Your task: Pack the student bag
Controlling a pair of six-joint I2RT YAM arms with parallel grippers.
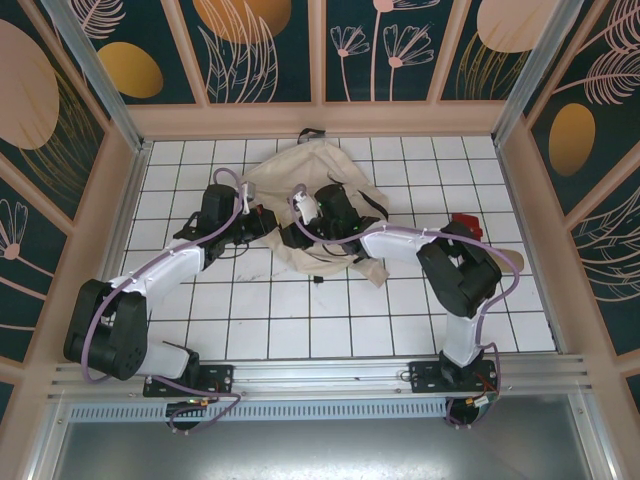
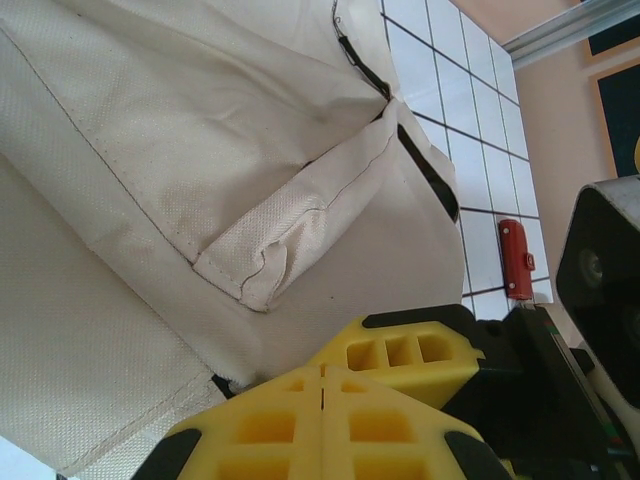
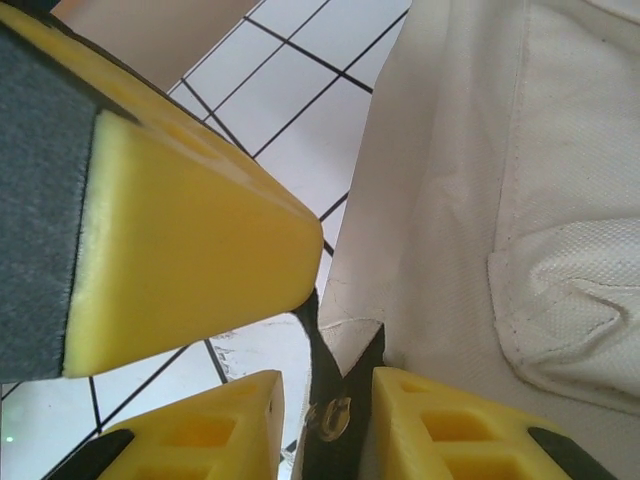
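Cream bag (image 1: 300, 170) upper centre; left claw (image 2: 322, 378) pressed shut against its cloth, hold unclear; right claw (image 3: 328, 388) nearly closed, closing on dark tab (image 3: 340, 415).

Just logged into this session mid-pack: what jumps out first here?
The student bag, a crumpled beige heap at the back-centre of the tiled table, with both arms reaching onto it. The right gripper is closing on a black tab at the bag's edge; a small red object lies right of the bag.
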